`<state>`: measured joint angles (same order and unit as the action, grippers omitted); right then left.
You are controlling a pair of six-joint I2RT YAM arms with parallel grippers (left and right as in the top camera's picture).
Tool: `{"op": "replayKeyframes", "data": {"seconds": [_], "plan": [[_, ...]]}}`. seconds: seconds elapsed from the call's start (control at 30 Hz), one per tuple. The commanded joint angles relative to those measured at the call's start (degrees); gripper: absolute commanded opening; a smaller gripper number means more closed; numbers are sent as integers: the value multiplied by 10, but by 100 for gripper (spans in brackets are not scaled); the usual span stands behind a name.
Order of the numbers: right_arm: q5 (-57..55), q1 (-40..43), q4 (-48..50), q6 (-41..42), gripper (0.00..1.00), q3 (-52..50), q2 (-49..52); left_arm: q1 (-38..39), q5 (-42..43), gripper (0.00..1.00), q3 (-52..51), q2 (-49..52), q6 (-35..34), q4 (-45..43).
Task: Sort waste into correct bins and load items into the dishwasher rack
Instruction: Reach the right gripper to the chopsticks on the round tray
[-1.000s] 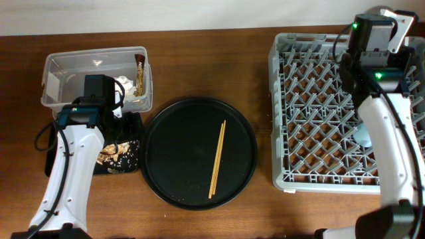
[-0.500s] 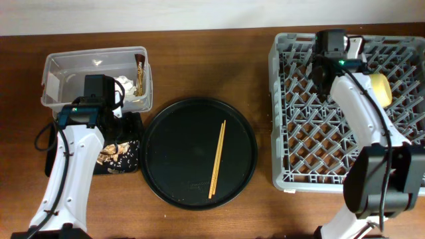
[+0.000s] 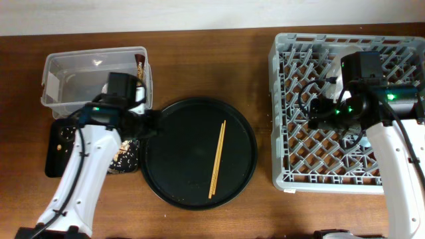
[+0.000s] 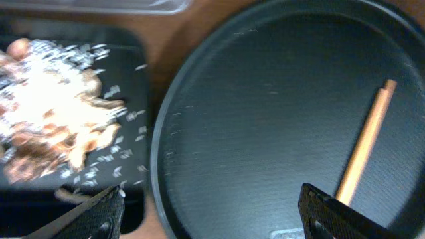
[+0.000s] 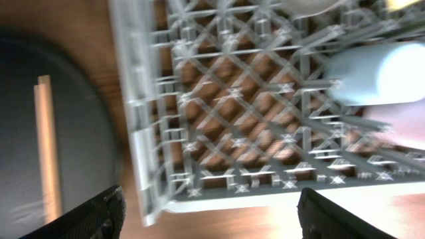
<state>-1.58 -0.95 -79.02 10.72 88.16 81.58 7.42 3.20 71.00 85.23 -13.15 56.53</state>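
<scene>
Left claw [image 4: 212,214]: I see it wide open, holding nothing, over the round tray [image 4: 265,99].
Right claw [image 5: 211,214]: wide open, empty, above the rack [image 5: 252,133] edge.
Chopsticks [image 3: 218,159]: on the round tray.
Food scraps [image 4: 53,126]: on the flat black tray [image 4: 129,93].

Evenly lit overhead view, both wrist views motion-blurred, scraps overexposed
</scene>
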Motion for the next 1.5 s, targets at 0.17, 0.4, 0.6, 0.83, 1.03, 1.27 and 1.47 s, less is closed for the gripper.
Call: {"op": "replayKeyframes", "data": {"seconds": [0.17,0.4,0.6,0.83,1.03,1.27,1.47], "plan": [[175,-121,4,8,84,1,40,52,-23,84,3,22,-3,19],[172,-285,80,120,83,-9,172,52,-32,92,3,22,-3,28],[116,-368,147,203,82,-45,279,10,-50,97,3,22,-3,42],[50,-369,232,281,77,-125,295,-41,-49,97,3,22,-3,57],[43,-369,307,303,77,-182,295,-41,-49,97,3,22,-3,57],[39,-369,306,320,76,-182,295,-41,-49,98,3,22,-3,57],[-3,-369,307,372,71,-183,295,-41,-49,98,3,22,-3,57]]}}
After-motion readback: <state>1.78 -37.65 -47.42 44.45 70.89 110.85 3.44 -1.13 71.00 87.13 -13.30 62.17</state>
